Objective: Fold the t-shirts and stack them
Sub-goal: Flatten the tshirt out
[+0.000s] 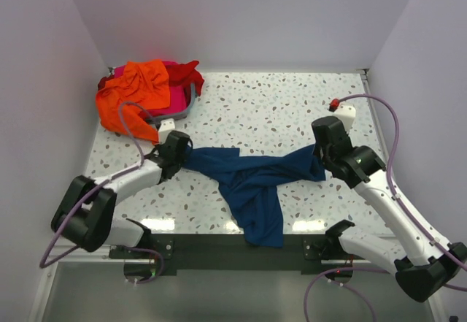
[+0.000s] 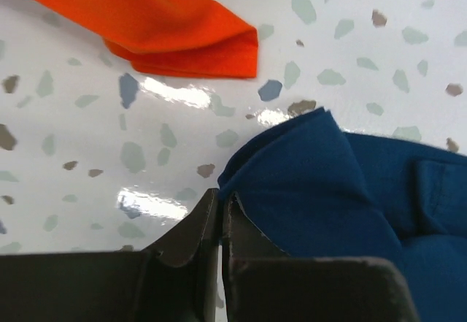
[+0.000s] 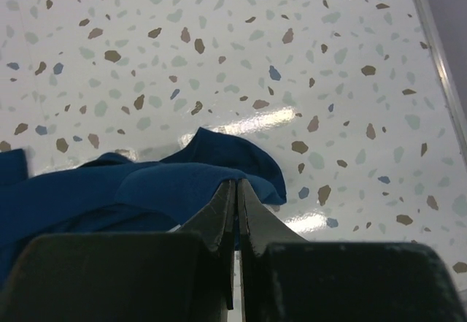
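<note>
The navy blue t-shirt point(image 1: 252, 183) lies bunched across the middle of the table, one end hanging toward the near edge. My left gripper point(image 1: 182, 154) is shut on its left end; the left wrist view shows the cloth point(image 2: 321, 183) pinched at the fingertips point(image 2: 208, 216). My right gripper point(image 1: 321, 163) is shut on its right end, seen in the right wrist view as blue cloth point(image 3: 168, 183) between closed fingertips point(image 3: 249, 204). The orange t-shirt point(image 1: 135, 92) lies on a pile with the red t-shirt point(image 1: 186, 74) and the magenta pink t-shirt point(image 1: 174, 97) at the back left. No white print shows.
A grey hoop-like rim point(image 1: 191, 103) curves around the pile's right side. An orange cloth corner point(image 2: 182, 33) lies just beyond the left gripper. The terrazzo table point(image 1: 277, 110) has walls on three sides, and a raised edge strip point(image 3: 438, 52) on the right.
</note>
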`<action>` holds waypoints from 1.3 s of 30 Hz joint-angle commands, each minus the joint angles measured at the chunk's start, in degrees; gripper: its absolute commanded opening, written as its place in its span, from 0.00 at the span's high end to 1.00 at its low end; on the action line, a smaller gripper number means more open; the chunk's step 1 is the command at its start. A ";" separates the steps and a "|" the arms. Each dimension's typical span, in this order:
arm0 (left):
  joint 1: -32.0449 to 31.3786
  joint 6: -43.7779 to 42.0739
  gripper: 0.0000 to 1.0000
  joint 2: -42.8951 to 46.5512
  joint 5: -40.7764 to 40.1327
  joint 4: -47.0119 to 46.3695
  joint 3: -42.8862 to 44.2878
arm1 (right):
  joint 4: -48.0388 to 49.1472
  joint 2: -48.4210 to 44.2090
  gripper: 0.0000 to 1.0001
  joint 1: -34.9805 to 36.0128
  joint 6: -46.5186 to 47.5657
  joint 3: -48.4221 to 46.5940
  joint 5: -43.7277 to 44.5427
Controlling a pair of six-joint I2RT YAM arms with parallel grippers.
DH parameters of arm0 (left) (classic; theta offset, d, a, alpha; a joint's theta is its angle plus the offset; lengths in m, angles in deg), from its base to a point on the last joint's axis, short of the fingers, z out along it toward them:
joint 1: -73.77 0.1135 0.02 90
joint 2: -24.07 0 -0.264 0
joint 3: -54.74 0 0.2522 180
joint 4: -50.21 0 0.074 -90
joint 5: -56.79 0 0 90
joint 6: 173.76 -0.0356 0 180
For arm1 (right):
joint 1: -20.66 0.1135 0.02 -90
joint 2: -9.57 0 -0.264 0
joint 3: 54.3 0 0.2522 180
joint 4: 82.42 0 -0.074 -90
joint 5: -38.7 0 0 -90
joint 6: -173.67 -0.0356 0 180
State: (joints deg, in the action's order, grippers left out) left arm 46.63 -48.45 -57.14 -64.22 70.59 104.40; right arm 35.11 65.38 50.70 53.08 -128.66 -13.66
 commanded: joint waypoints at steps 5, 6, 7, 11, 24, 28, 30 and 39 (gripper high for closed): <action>7.26 -3.84 1.00 18.17 -0.02 9.55 5.75 | 6.69 3.95 1.00 5.61 -2.28 2.06 -7.07; 7.79 -4.63 1.00 19.06 -0.11 10.34 6.98 | 7.48 5.69 1.00 7.56 -3.50 1.89 -6.02; 8.23 -5.16 1.00 19.68 -0.20 12.00 7.60 | 7.92 6.67 1.00 9.58 -4.12 1.71 -5.22; 9.47 -4.81 1.00 20.74 2.00 12.81 8.13 | 9.86 12.82 1.00 19.06 -7.72 0.04 -5.04; 10.96 -4.90 1.00 21.27 3.58 15.09 8.92 | -1.18 11.27 1.00 27.70 -20.38 4.79 5.14; 11.40 -4.99 1.00 21.80 4.90 17.72 11.46 | -7.09 4.75 1.00 27.53 -22.40 4.17 8.49; 11.84 -5.60 1.00 22.15 4.29 19.92 13.93 | -9.29 2.30 1.00 27.53 -24.07 4.52 7.79; 14.21 -13.16 1.00 21.71 -1.42 25.73 22.55 | -13.41 3.34 1.00 27.70 -28.38 9.00 1.29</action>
State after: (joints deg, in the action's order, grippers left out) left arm 59.84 -57.36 -36.12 -61.36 93.91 123.89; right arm 26.43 68.02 78.35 29.37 -120.74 -12.02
